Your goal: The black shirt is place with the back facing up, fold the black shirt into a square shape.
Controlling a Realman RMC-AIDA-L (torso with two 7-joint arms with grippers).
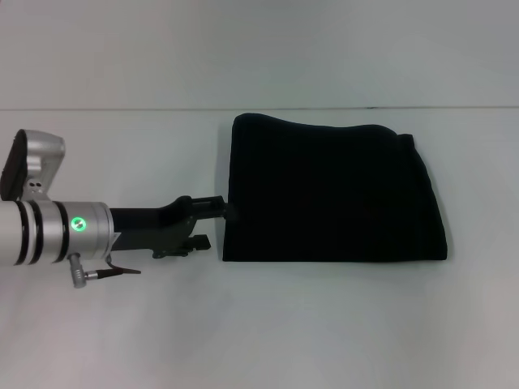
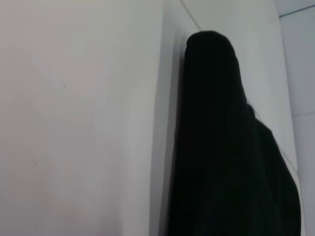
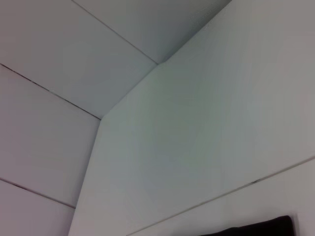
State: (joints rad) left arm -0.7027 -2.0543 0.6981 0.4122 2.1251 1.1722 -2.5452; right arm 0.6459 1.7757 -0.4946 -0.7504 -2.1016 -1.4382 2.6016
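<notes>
The black shirt point(image 1: 332, 190) lies folded into a rough rectangle on the white table, right of centre in the head view, with no lettering showing. My left arm reaches in from the left, and my left gripper point(image 1: 217, 227) sits at the shirt's left edge. Its fingers are spread, the upper fingertip point(image 1: 230, 213) touching the fabric's edge and nothing held between them. The left wrist view shows the shirt point(image 2: 221, 147) close up as a dark mass. A corner of the shirt point(image 3: 266, 228) shows in the right wrist view. My right gripper is out of view.
The white table point(image 1: 122, 324) stretches around the shirt on all sides. Its far edge point(image 1: 122, 109) meets a pale wall behind. Nothing else lies on it.
</notes>
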